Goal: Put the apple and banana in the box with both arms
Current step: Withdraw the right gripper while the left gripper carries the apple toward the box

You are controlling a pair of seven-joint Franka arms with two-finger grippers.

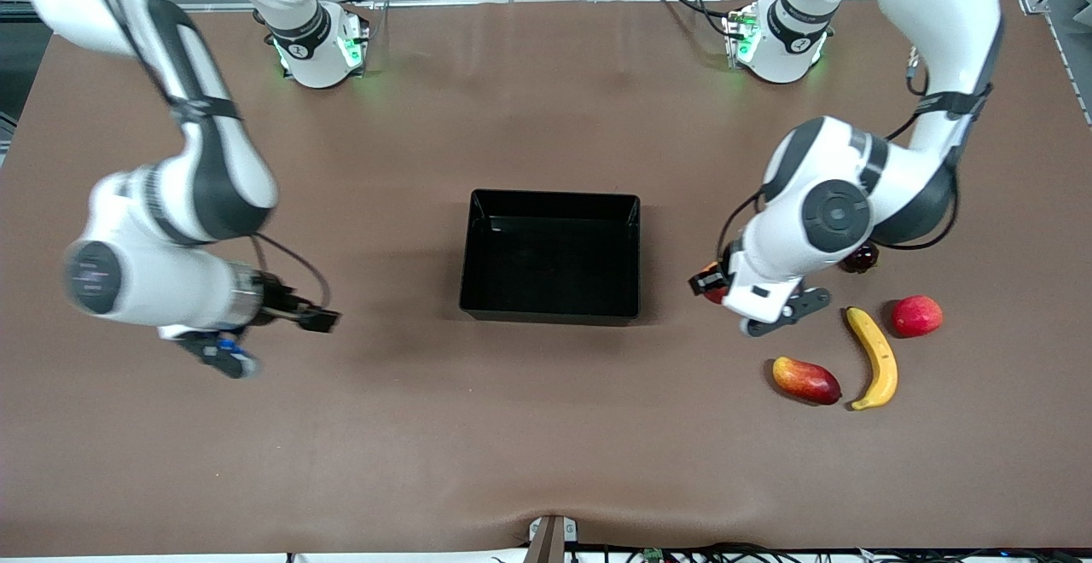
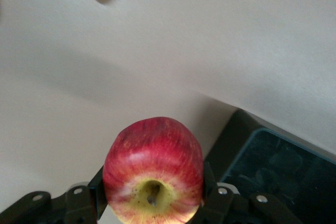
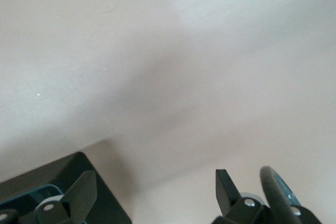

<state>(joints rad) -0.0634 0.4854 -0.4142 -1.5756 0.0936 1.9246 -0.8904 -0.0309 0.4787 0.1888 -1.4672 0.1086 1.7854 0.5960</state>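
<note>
Fingers (image 2: 210, 192) of your left gripper (image 2: 153, 203) clamp the apple (image 2: 153, 169) from both sides, aloft over table (image 1: 546, 452) just off the box (image 1: 551, 307). Banana (image 1: 874, 356) lies toward the left arm's end. Your right gripper (image 3: 155, 192) hangs spread wide, empty.

Both arms: glossy white shells, rounded links, black bands at joints. Bases white, each with a green glow and a small dark mark. Left arm (image 1: 840, 205): round grey-black cap on the big joint; thin black cable looped alongside. Right arm (image 1: 171, 222): dark disc end cap, metallic wrist collar, black cable loop, blue detail near the hand. Fingers (image 3: 224, 188) matte black, silver screws at their mounts.
</note>
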